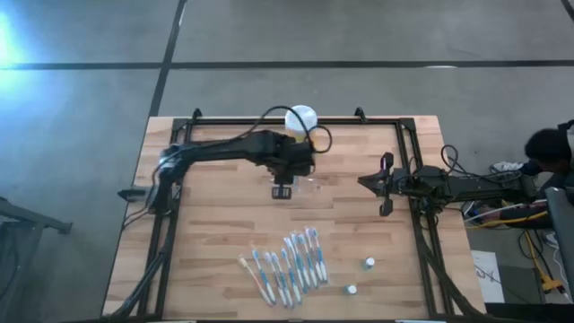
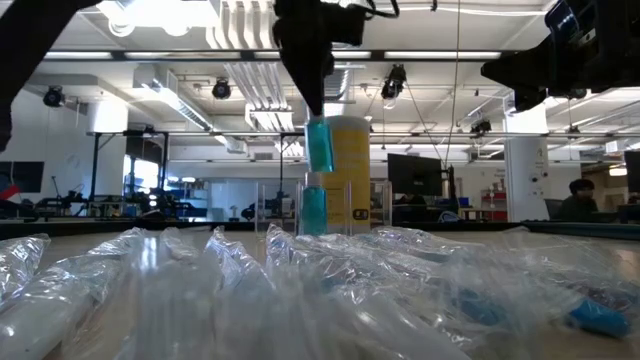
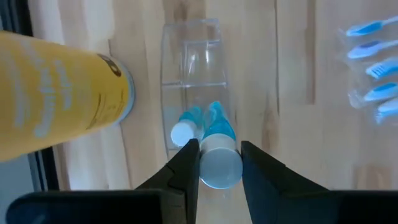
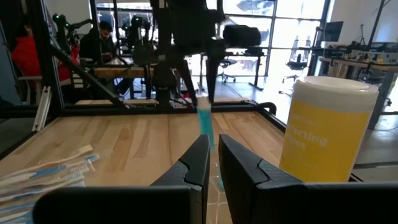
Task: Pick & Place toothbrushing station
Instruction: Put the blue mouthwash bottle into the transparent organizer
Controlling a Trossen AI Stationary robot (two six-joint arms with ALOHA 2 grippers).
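Left gripper (image 3: 219,163) jaws pinched one white-capped blue tube (image 3: 217,149) above the clear plastic toothbrushing station (image 3: 194,81), which held another, beside one yellow canister (image 3: 59,93). Right gripper (image 4: 211,163) jaws nearly together.

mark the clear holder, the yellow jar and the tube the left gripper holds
clear holder (image 3: 193,59): left wrist view, on its far compartment wall.
yellow jar (image 3: 56,93): left wrist view, on its side.
tube (image 3: 219,163): left wrist view, on its white cap end between the fingers.
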